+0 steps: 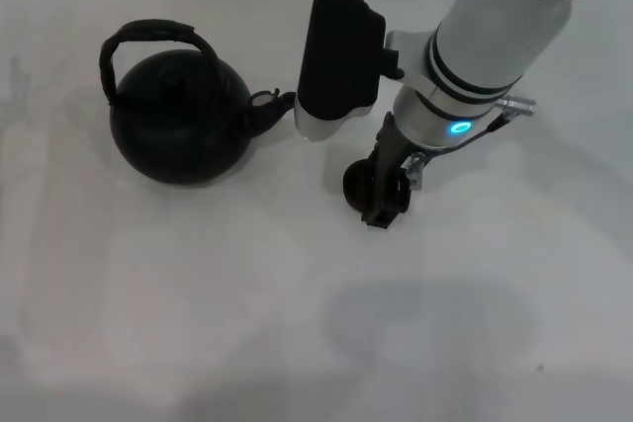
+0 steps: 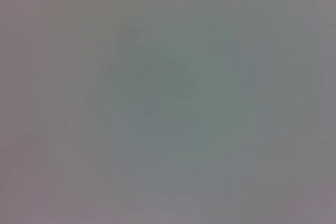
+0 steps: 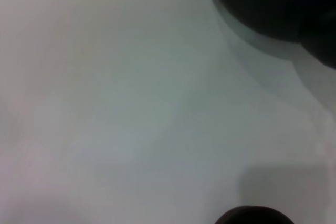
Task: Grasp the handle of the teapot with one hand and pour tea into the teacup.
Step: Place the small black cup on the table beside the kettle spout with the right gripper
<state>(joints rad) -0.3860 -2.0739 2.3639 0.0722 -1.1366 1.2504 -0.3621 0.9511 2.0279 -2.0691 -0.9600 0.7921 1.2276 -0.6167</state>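
Observation:
The teapot (image 1: 178,126) is a round matte black pot standing on the white table at the left, with its short spout (image 1: 265,106) pointing right. Its handle (image 1: 153,37) arches upright over the top, and nothing holds it. The small dark teacup (image 1: 356,183) stands right of the spout, partly hidden by my right gripper (image 1: 384,200), which reaches down against the cup's right side. In the right wrist view the teacup's rim (image 3: 254,216) shows at one edge and the teapot (image 3: 273,3) at the opposite corner. My left gripper is out of view.
My right arm (image 1: 495,37) comes down from the upper right, and its black wrist housing (image 1: 339,51) hangs just right of the teapot's spout. The white table (image 1: 297,323) is bare in front. The left wrist view shows only a plain grey surface.

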